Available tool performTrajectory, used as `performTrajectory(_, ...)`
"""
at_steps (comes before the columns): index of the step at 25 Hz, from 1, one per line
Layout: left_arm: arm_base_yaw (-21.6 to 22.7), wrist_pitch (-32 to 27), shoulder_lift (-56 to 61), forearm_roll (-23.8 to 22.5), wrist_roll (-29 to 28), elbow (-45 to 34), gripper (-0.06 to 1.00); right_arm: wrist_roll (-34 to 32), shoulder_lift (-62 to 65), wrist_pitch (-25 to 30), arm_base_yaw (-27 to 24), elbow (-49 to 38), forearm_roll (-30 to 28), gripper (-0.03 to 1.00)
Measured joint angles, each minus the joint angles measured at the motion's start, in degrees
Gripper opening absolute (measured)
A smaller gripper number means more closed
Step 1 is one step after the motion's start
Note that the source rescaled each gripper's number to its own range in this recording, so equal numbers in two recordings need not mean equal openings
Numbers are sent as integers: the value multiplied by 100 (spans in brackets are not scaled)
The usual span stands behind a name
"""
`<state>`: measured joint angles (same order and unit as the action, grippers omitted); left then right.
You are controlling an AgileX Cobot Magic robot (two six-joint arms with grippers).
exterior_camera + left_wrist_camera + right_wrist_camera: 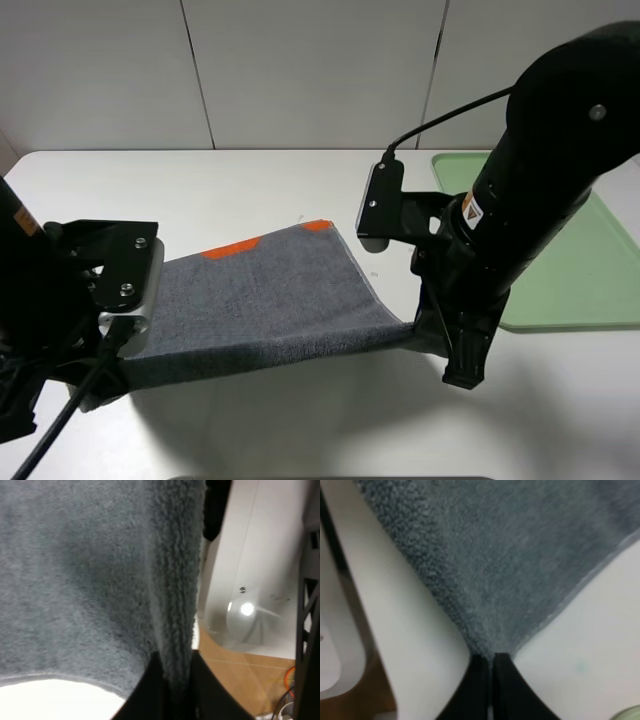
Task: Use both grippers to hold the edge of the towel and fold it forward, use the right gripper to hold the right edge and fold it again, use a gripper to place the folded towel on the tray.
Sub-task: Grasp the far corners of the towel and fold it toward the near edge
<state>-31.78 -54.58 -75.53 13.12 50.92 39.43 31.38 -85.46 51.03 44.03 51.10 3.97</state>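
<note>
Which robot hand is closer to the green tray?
Right. The right gripper pinches a corner of the towel close beside the tray, not over it. The left gripper holds the towel's other near corner, far across the table on the opposite side.

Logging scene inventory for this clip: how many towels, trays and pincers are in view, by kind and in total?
Towels: 1, the dark grey towel
Trays: 1, the pale green tray
Pincers: 2, left pincer and right pincer
Total: 4
</note>
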Motion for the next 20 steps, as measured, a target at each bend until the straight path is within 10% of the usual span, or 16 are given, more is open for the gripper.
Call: performTrajectory(20, 0, 796, 0, -1203, -722, 0, 0, -59, -754, 101, 0, 1258, -429, 0)
